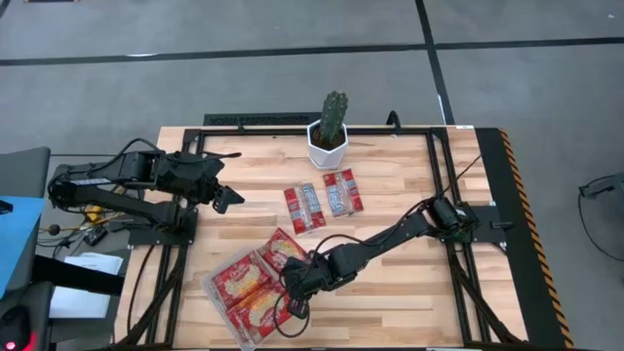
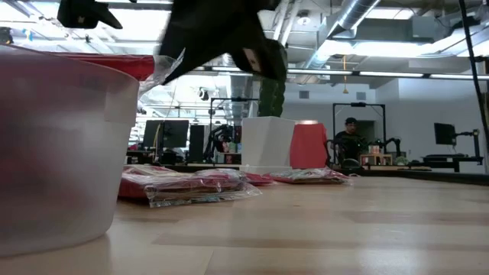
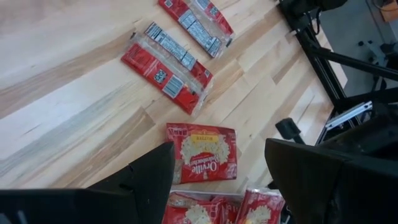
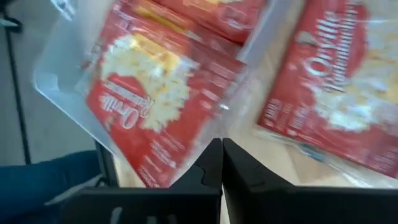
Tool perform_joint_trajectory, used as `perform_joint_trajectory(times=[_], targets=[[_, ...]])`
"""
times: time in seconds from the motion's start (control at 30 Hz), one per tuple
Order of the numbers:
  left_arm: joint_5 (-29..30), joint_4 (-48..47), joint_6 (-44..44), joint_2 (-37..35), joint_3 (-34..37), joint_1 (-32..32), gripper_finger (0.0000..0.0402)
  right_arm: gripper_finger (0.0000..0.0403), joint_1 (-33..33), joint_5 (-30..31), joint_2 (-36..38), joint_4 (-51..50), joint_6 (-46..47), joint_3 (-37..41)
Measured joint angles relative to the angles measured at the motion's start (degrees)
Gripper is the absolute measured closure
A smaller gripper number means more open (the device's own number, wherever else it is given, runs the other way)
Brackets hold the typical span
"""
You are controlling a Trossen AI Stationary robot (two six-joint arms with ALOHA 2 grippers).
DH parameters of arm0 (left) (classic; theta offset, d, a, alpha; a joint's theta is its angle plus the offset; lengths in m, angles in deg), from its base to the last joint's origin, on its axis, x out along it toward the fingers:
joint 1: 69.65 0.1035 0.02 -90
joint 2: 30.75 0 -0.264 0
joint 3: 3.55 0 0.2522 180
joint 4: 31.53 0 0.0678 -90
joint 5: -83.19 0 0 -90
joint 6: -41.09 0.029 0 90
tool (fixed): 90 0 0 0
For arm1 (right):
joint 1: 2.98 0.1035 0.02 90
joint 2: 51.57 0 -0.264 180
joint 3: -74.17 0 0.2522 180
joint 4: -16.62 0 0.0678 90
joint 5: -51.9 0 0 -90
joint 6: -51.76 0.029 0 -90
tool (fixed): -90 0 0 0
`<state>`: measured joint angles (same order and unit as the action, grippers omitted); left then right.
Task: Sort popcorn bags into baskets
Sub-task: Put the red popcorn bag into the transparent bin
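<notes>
A clear plastic tray [image 1: 213,285] at the table's near left holds large red popcorn bags [image 1: 244,283]. My right gripper [image 4: 222,144] reaches over it [image 1: 291,291], shut on one large red bag [image 4: 149,106]. Another large bag [image 1: 284,248] lies flat on the table next to the tray's far corner. Two slim red packets with silver-white middles [image 1: 304,207] [image 1: 341,192] lie flat at mid-table. My left gripper [image 1: 226,197] hovers open and empty at the table's left, and its wrist view looks down on the loose large bag [image 3: 202,152]. My right gripper pinches the large bag by its clear sealed edge [image 4: 214,134] between the two shut fingers. The bag reaches out from the fingertips over the tray [image 4: 53,81], tilted. In the low view its red face [image 2: 114,65] shows above the tray's rim [image 2: 53,153].
A white hexagonal pot with a cactus [image 1: 329,136] stands at the table's far middle. Black frame rails run along the table's edges [image 1: 439,185]. Bare wood lies at the table's right and near right. A person sits far off in the room [image 2: 349,137].
</notes>
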<state>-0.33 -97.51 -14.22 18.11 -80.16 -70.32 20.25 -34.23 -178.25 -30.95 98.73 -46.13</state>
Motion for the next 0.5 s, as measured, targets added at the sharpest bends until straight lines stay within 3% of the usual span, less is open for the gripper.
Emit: perform_joint_trajectory(times=[0.3,0.5], targets=[[0.01,-0.26,-0.98,0.01,0.0,0.0,0.0162,0.0394,0.26,-1.24,-0.21,4.99,-3.34,0.13],[-0.08,-0.26,-1.1,0.02,0.0,-0.02,0.0162,0.0379,-0.09,-1.0,-0.15,6.21,-5.31,0.11]])
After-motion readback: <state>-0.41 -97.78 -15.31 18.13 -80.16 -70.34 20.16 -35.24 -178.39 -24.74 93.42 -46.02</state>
